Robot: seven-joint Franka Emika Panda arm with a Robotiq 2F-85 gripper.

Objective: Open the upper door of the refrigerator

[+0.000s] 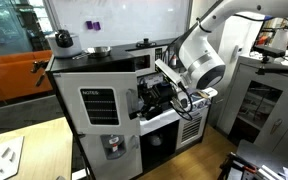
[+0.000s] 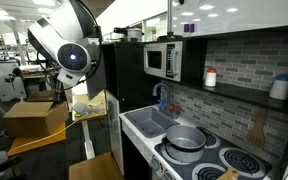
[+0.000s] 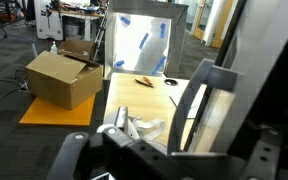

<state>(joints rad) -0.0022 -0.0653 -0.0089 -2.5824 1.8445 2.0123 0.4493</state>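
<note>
The gripper (image 1: 156, 100) sits at mid height of the refrigerator (image 1: 66, 110), on the end of the white arm (image 1: 199, 55) that comes down from the upper right. The upper door (image 1: 97, 106) is just beside the jaws, to their left in an exterior view. It stands upright with its long axis vertical. Its grey front with the black panel points toward this camera. The edge of the door nearest the jaws meets the dark body of the gripper, and the handle is a grey bar beside it. The jaws are apart. I cannot tell if the door is flush with the frame or a little ajar.

The lower door (image 1: 112, 146) is below the jaws and to their left. A kettle (image 1: 62, 40) stands on top of the refrigerator, well above them.

In the wrist view a grey bar (image 3: 194, 110) leans just above the jaws, with a pale surface on its right. Beyond the jaws lies a cardboard box (image 3: 64, 78) on the floor.
</note>
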